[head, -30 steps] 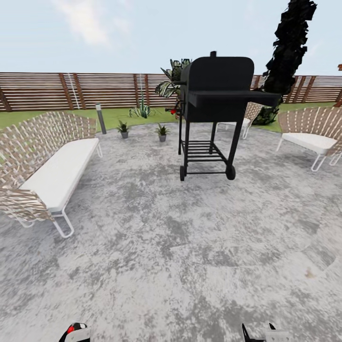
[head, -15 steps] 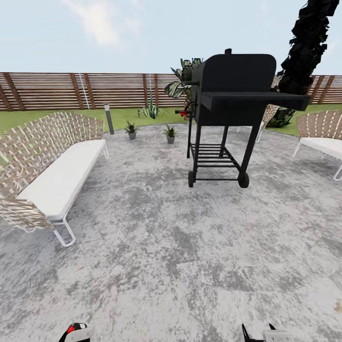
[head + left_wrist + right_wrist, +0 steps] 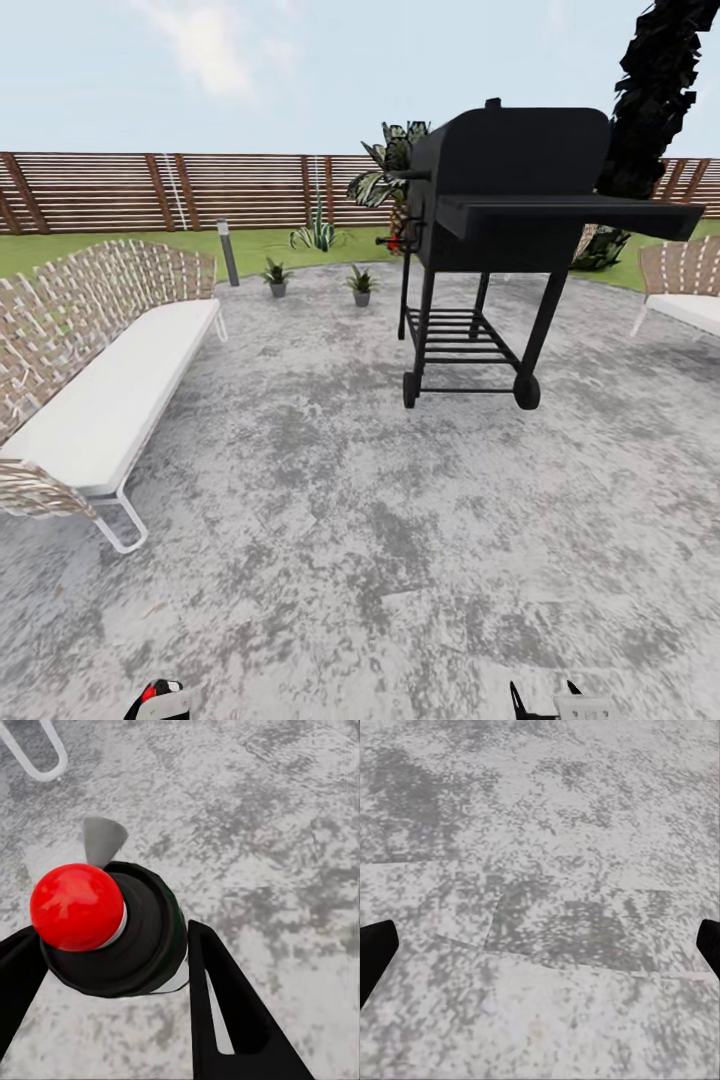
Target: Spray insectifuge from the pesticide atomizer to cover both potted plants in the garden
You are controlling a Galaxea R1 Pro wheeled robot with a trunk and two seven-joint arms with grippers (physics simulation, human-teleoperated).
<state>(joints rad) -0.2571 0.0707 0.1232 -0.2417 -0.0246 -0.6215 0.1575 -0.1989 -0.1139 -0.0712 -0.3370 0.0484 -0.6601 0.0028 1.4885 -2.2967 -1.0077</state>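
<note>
My left gripper (image 3: 112, 967) is shut on the pesticide atomizer (image 3: 112, 922); its dark body and red tip sit between the two black fingers. In the head view the atomizer's red tip (image 3: 149, 692) peeks up at the bottom edge. The two potted plants (image 3: 277, 275) (image 3: 361, 283) stand far ahead at the patio's back rim, small green rosettes in grey pots. My right gripper (image 3: 540, 945) is open, its fingertips wide apart over bare stone, and its top (image 3: 545, 702) shows at the bottom edge of the head view.
A black wheeled grill (image 3: 500, 230) stands ahead to the right, close to the plants. A long woven sofa (image 3: 100, 390) lines the left side and a chair (image 3: 685, 290) sits at the right edge. A grey bollard lamp (image 3: 228, 251) and a slatted fence (image 3: 150, 190) lie behind.
The whole head view has shifted: the camera has moved forward and turned, so the grill looks bigger and further right. Both grippers hold the same place in the view.
</note>
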